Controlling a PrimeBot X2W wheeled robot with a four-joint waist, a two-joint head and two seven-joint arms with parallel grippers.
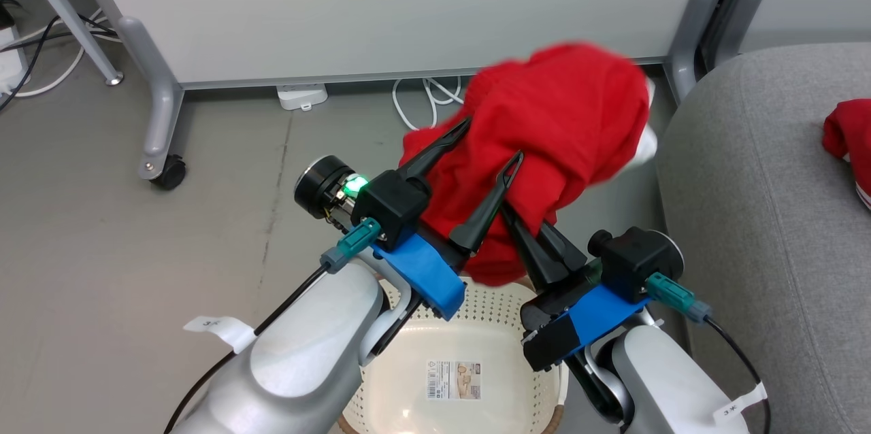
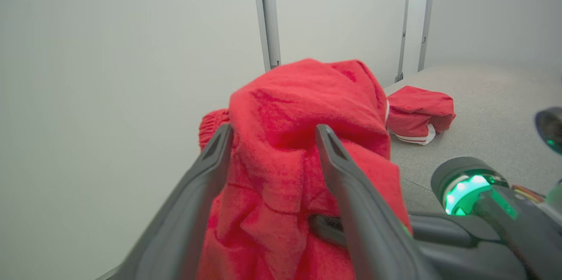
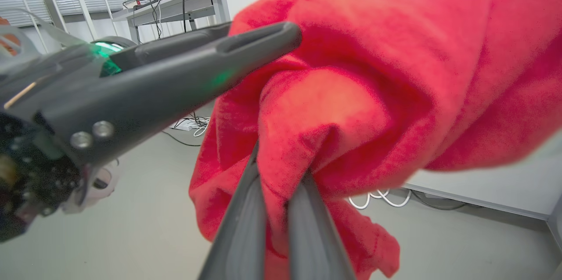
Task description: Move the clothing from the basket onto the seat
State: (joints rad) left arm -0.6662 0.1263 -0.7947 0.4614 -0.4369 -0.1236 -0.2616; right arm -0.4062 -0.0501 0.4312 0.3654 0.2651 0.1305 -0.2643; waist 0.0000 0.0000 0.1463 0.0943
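I see a bright red garment (image 1: 551, 141) with a blurred white patch at its right edge. At far right a second garment (image 1: 847, 138) is red with white stripes, on the light grey seat (image 1: 748, 230). Near me the basket (image 1: 490, 305) is cream-white, dotted with perforations, brown at the rim. The left gripper (image 1: 492, 139) has dark grey fingers (image 1: 435, 148), a blue mount and a green light.

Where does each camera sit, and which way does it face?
Head view: on the head, looking down at basket and held garment; left gripper, right gripper, forearms show.
Left wrist view: on that wrist, facing the seat; its open fingers show.
Right wrist view: on that wrist, facing the held garment; its shut fingers show.
Shared: head and left wrist see the second garment.
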